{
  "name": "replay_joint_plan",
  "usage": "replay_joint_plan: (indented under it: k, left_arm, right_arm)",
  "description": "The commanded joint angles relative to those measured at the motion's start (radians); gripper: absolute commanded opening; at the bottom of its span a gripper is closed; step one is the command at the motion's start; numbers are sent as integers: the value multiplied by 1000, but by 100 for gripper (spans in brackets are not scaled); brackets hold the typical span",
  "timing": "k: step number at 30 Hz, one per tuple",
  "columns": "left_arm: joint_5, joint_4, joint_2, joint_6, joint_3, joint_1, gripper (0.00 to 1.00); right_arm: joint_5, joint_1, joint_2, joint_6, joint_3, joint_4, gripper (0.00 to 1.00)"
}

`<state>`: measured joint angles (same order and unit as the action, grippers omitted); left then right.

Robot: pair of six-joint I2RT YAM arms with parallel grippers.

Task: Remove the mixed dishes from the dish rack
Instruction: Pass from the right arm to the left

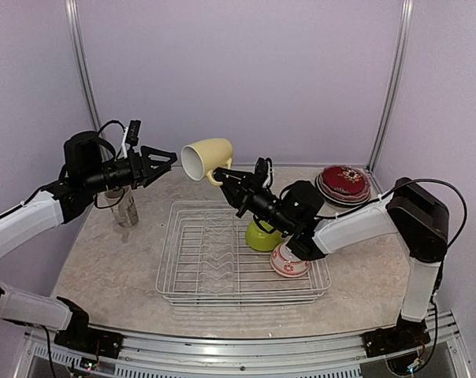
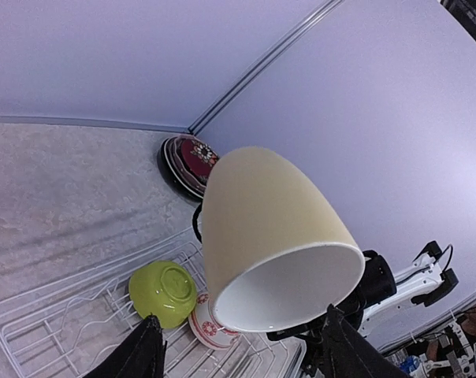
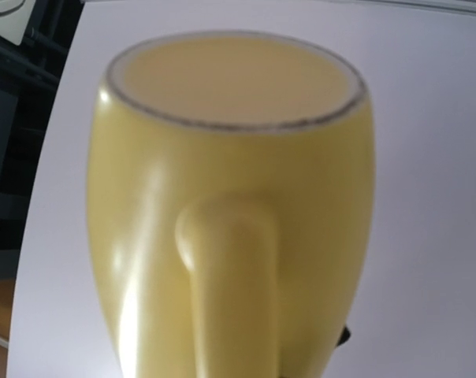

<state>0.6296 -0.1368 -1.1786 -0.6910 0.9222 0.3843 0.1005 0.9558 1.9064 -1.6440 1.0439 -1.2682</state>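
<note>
My right gripper is shut on the handle of the pale yellow mug and holds it in the air above the far edge of the dish rack, mouth facing left. The mug fills the right wrist view. My left gripper is open, its tips just short of the mug's mouth. In the left wrist view the mug hangs between my open fingers. The lime-green bowl and the small white-and-red bowl lie upside down in the rack's right side.
A stack of plates with a dark red patterned one on top sits at the far right corner, also in the left wrist view. The clear glass stands on the table left of the rack, below my left arm.
</note>
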Motion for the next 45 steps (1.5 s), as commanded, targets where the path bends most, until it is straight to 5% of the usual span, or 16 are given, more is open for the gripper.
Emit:
replay_joint_plan:
  k: [1,16,23,29,33,41,45]
  left_arm:
    - [51,-31,-36,-9,2,11,61]
    - [63,-30,-62,-14,11,0,45]
    - [39,-14,-55,-24,9,-18,27]
    - [33,-3,-41,-17,10,-28,0]
    - [-11,29,-25,1,14,-29,0]
    - [-105,111,18,28,38,-34,0]
    - [-117,119,28,29,39,-42,0]
  right_arm:
    - [24,16,27,12,97,-173,0]
    - [38,68,139,-45,259,-166,0]
    - [3,93,172,-37,284,-185,0]
    - [-36,110,209,-43,295,-212,0]
    - [-39,110,188,0,272,-161,2]
    - [-92,97,96,106,125,-39,76]
    - [-103,84,77,110,79,-41,90]
